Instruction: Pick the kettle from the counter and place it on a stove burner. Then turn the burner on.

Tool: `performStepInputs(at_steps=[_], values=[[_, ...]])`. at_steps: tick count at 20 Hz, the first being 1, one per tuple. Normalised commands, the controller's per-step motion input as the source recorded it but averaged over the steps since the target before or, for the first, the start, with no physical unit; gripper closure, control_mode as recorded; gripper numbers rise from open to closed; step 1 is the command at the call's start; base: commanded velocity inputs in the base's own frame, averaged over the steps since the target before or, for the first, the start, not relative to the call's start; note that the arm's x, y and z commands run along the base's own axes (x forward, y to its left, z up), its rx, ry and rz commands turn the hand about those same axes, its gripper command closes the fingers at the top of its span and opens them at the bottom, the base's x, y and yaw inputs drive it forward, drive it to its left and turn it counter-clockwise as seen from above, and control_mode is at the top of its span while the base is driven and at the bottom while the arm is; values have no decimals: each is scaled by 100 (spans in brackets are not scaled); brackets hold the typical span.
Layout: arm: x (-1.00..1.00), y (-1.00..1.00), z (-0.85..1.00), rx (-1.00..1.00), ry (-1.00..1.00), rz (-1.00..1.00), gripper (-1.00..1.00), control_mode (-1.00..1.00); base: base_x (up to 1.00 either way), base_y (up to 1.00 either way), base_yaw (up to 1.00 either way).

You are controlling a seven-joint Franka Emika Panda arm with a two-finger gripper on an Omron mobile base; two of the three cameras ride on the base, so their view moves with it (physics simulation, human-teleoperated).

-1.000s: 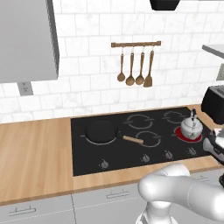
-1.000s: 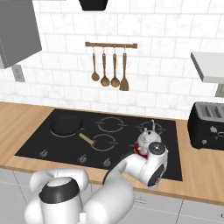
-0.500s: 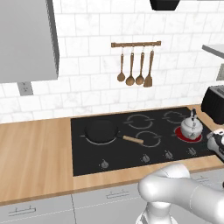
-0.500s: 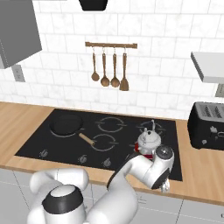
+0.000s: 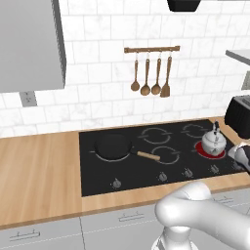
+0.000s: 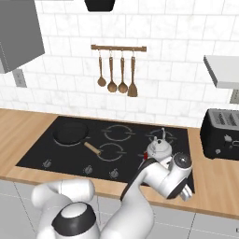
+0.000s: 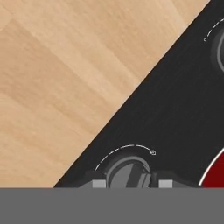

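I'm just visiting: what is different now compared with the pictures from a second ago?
The arm's wrist has swung further right and lower, toward the cooktop's front right corner. In the hand view the end effector sits at a control knob with a finger on each side. The kettle has stayed on the glowing red burner, and the frying pan and hanging utensils have not moved.

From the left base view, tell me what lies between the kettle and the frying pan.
In the left base view, between the kettle and the frying pan lies black cooktop glass with two unlit burner rings, the front one of which the pan's wooden handle reaches toward.
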Motion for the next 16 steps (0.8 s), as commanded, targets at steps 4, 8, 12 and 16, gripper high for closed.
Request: performStepInputs(at_steps=[4,8,12,16], values=[[0,0,0,0,0,0,-100,-100,0,0,0],[0,0,11,0,-4,0,-100,-100,0,0,0],[0,0,38,0,-10,0,-100,-100,0,0,0],[-15,-3,78,4,-20,0,-100,-100,0,0,0]])
